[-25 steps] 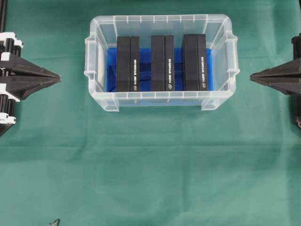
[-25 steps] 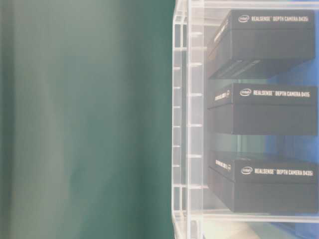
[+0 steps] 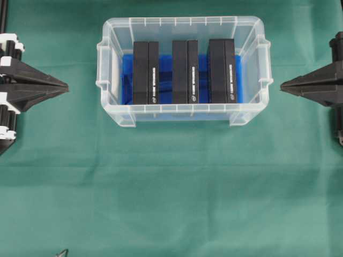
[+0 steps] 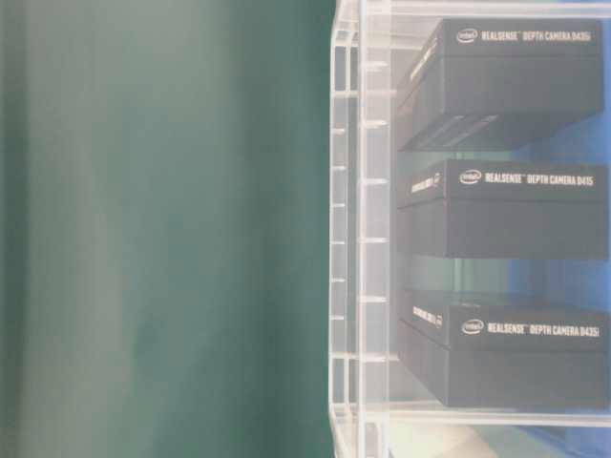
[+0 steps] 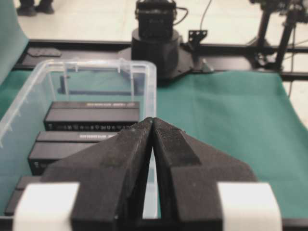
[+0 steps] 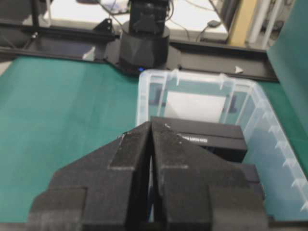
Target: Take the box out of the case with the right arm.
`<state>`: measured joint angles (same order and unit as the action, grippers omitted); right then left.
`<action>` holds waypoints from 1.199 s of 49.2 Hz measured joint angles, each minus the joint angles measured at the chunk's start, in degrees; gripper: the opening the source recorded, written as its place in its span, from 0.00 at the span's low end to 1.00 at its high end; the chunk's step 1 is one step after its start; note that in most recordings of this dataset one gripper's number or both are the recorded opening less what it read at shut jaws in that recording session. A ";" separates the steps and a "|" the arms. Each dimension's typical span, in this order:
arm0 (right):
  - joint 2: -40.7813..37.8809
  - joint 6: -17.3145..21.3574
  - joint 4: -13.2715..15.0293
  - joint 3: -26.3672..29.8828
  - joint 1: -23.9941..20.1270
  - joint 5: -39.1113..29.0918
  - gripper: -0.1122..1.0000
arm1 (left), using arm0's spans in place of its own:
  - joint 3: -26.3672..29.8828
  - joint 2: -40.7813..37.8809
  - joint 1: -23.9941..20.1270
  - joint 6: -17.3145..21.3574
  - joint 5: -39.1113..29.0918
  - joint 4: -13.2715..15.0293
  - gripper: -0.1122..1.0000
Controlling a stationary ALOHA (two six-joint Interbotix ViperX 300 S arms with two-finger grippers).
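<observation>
The clear plastic case (image 3: 110, 75) with a blue lining stands at the table's far middle. Three black boxes stand side by side in it: left (image 3: 146, 72), middle (image 3: 185, 70), right (image 3: 222, 70). The table-level view shows the case wall (image 4: 348, 239) and printed box sides (image 4: 516, 210). My right gripper (image 3: 284, 85), all black, points at the case's right end from outside, shut with nothing in it. In its wrist view the tips (image 6: 151, 122) meet before a box (image 6: 202, 132). My left gripper (image 3: 65, 86) is shut and empty, left of the case (image 5: 72, 72).
Green cloth (image 3: 171, 187) covers the table in front of the case. A small dark object (image 3: 62, 251) lies at the front left edge. The opposite arm's base (image 5: 155, 43) and black frame rails stand beyond the cloth.
My right gripper has shifted slightly left, toward the case's right end. The left gripper, case and boxes have not moved.
</observation>
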<state>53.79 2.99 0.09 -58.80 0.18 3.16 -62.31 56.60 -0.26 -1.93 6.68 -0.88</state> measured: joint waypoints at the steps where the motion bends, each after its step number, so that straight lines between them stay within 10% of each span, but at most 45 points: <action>1: 0.00 -0.09 0.00 0.62 0.00 -0.70 0.11 | 0.70 0.18 0.00 -0.18 -0.88 0.00 0.12; 31: -5.27 13.62 0.00 26.54 0.70 -22.85 0.11 | 27.16 -2.99 0.00 -0.35 -28.21 -0.09 0.12; 46: -5.98 16.35 0.00 28.30 0.70 -36.12 0.11 | 29.53 -4.83 0.00 -1.41 -36.91 -0.09 0.12; 59: -6.77 20.65 0.09 29.97 0.79 -60.12 0.11 | 32.87 -4.83 3.87 -4.57 -60.47 -0.09 0.12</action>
<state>47.02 23.64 0.18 -28.83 0.97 -56.95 -29.44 51.77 3.60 -6.50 -53.79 -0.97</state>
